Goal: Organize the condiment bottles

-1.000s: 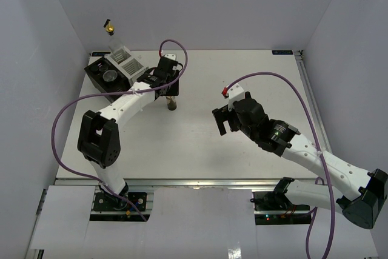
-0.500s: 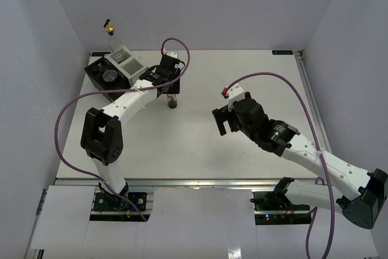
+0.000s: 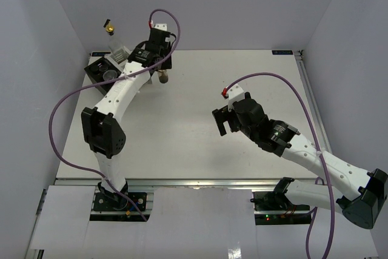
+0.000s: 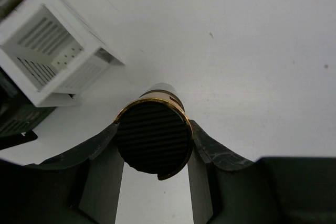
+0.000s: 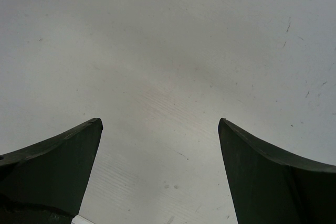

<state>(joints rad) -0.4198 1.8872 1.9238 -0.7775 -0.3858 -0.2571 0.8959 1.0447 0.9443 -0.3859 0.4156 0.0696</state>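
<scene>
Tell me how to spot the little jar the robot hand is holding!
Go to the far left corner of the table, where the slotted boxes sit. Just right of the white box, the left hand pinches the little jar. Its round dark ribbed cap has a gold rim, unlike the tall bottle with the gold spout nearby.
</scene>
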